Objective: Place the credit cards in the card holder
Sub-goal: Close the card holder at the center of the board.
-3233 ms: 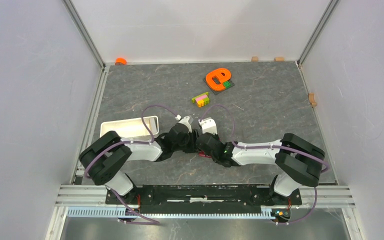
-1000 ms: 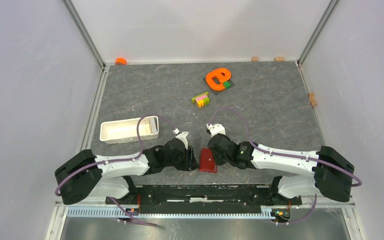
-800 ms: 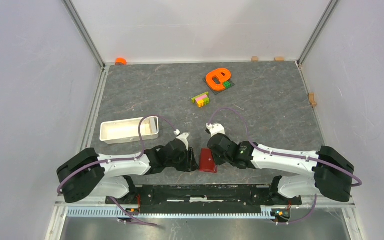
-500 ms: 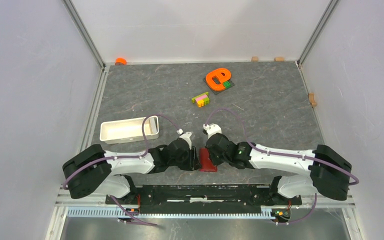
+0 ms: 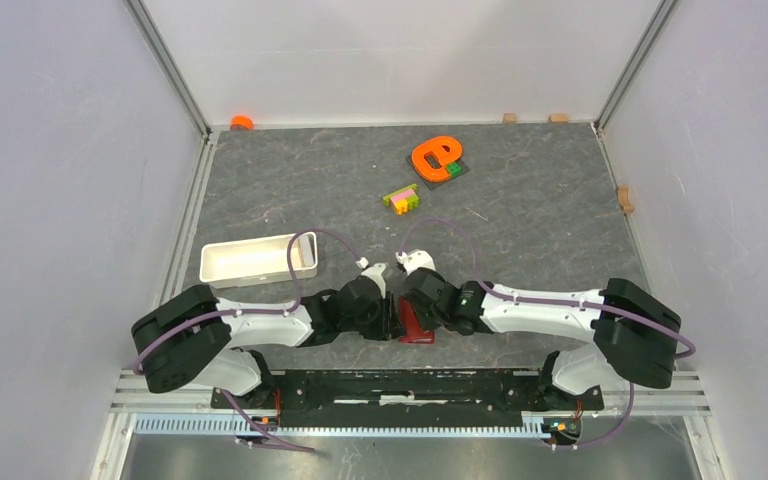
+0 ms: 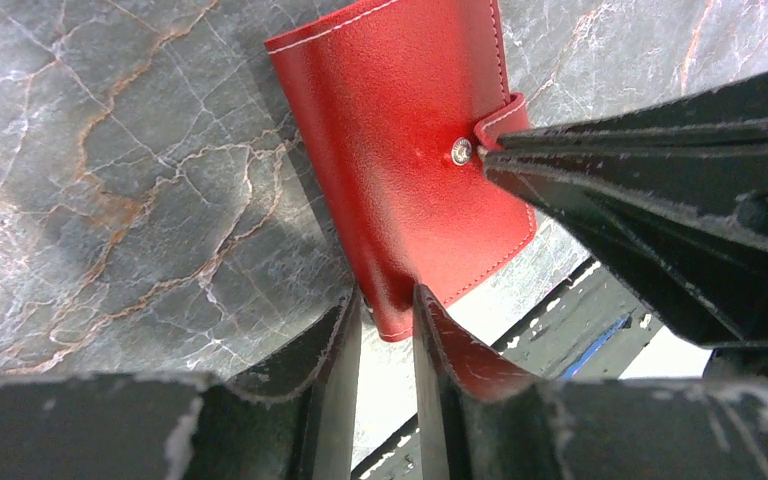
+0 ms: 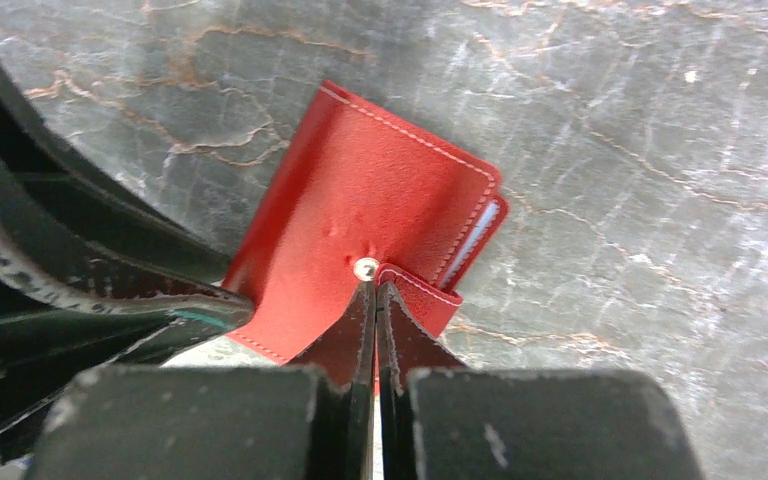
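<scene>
**Both grippers meet at the card holder (image 5: 420,330)**

From above we see only a red sliver of it between the arms, near the table's (image 6: 110,200) front edge. The right wrist view adds a pale blue card (image 7: 482,232) tucked in its fold. It also shows the right gripper (image 7: 375,287) closed to a hairline at the snap; we cannot tell whether it pinches the tab. The left gripper (image 6: 387,300) is narrowly parted, the holder's corner in the gap, grip unclear. Open table stretches behind, with the white tray (image 5: 258,258) off left.
</scene>
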